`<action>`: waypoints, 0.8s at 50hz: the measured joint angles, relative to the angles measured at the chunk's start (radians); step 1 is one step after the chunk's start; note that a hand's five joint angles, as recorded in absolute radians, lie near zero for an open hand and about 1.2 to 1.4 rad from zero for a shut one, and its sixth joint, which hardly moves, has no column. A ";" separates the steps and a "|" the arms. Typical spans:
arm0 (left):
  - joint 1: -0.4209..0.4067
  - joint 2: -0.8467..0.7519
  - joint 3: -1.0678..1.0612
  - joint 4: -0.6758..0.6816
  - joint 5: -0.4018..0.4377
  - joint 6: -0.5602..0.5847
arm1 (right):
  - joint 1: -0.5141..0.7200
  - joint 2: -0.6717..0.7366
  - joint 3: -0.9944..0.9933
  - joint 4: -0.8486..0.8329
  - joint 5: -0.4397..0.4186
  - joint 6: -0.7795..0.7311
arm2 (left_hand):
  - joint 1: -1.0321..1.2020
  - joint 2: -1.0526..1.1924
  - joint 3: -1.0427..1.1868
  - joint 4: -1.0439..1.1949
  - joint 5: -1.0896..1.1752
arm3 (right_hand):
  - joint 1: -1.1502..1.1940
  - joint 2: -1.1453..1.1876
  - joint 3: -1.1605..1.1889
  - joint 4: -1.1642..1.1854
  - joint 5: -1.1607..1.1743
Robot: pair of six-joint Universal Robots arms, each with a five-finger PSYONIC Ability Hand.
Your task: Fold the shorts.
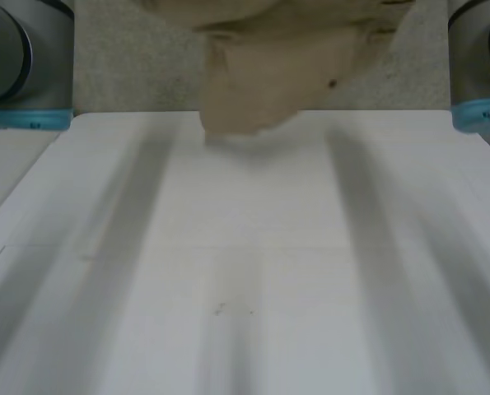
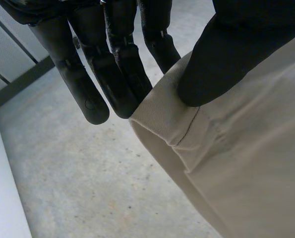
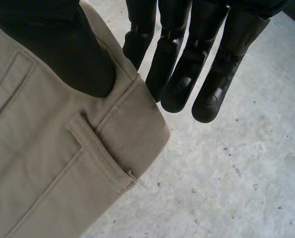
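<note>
One pair of beige shorts (image 1: pixel 286 74) hangs in the air over the far edge of the white table (image 1: pixel 245 247), with its upper part cut off and its lower end blurred. The left robot hand (image 2: pixel 221 54) pinches one corner of the cloth between thumb and fingers. The right robot hand (image 3: pixel 63 49) pinches a waistband corner beside one belt loop (image 3: pixel 100 148), and some fingers of each are hidden behind the cloth, above a grey floor (image 2: pixel 88 188).

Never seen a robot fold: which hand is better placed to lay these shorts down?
Neither clearly: the left hand and right hand each pinch the shorts by the waistband, so probably both together.
</note>
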 measured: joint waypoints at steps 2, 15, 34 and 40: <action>-0.003 0.010 -0.043 -0.014 0.000 -0.007 | -0.001 -0.012 0.057 0.005 -0.004 0.001 | 0.000 0.000 0.000 0.000 0.000 | 0.000 0.000 0.000 0.000 0.000; 0.009 0.002 -0.468 -0.141 -0.001 -0.040 | 0.004 0.030 0.377 0.141 -0.079 -0.044 | 0.000 0.000 0.000 0.000 0.007 | 0.010 0.000 0.000 0.000 0.001; -0.048 0.123 -0.868 -0.605 -0.008 0.113 | -0.004 -0.033 0.669 0.584 -0.094 -0.285 | 0.000 0.000 0.000 0.000 0.007 | 0.010 0.000 0.000 0.000 0.001; -0.055 0.331 -0.923 -0.834 -0.006 0.138 | -0.008 -0.190 0.764 0.772 -0.095 -0.383 | 0.000 0.000 0.000 0.000 0.007 | 0.010 0.000 0.000 0.000 0.001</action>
